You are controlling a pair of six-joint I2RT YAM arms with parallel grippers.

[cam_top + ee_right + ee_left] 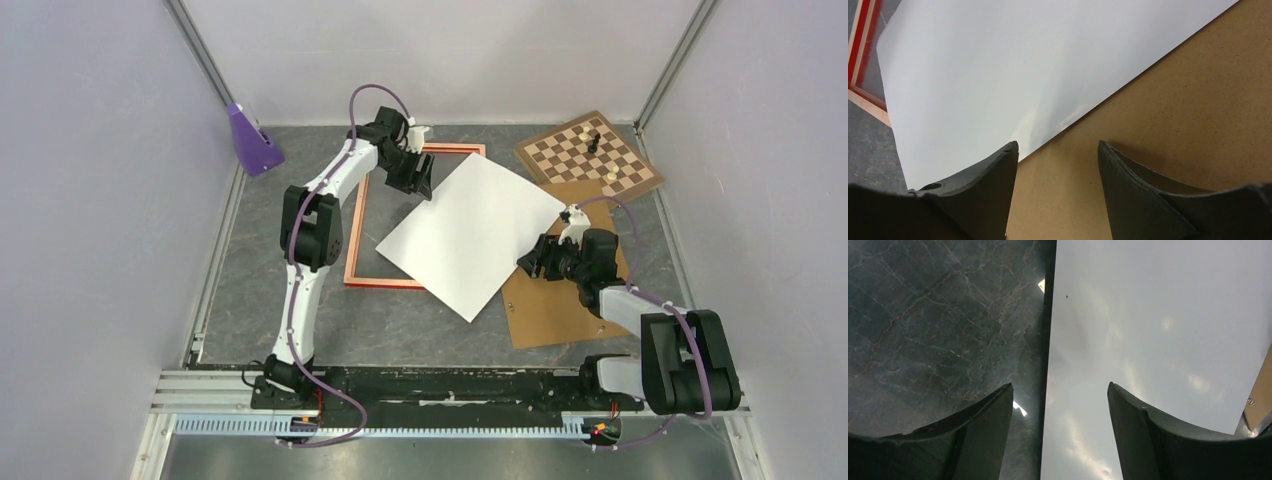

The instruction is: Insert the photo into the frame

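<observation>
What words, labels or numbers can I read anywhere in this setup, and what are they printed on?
Nothing here reads as clear text.
On the brown backing board: a small metal fastener near its edge in the left wrist view, not print.
On the photo: plain white side up, no writing.
On the frame and the chessboard: no lettering visible.

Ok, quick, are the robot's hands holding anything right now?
Left gripper: open, holding nothing, above the photo edge.
Right gripper: open, holding nothing, also above the photo edge.
</observation>
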